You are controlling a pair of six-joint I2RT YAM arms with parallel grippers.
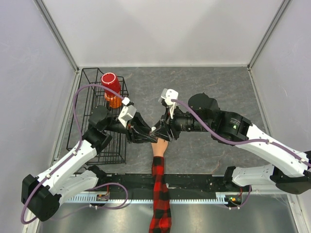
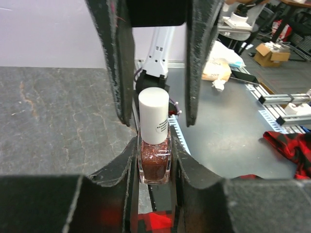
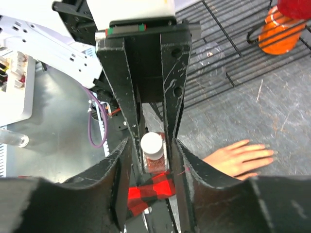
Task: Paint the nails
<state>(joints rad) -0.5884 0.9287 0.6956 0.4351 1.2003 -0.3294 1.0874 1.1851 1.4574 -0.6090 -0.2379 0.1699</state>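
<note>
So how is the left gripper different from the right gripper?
The left gripper is shut; the right gripper is open. The left grips the glass of the nail polish bottle; the right straddles its white cap without touching. Both are black-fingered.

Glossy glass bottle (image 2: 154, 167), matt white cap (image 2: 153, 114), perhaps plastic, cloth sleeve (image 1: 160, 194)

The nails (image 3: 271, 154) are too small to judge from the right wrist. From above, the left gripper (image 1: 146, 135) and right gripper (image 1: 163, 132) hide the mannequin hand's (image 1: 159, 147) fingertips. Its plaid sleeve (image 1: 159, 194) runs off the near edge.
</note>
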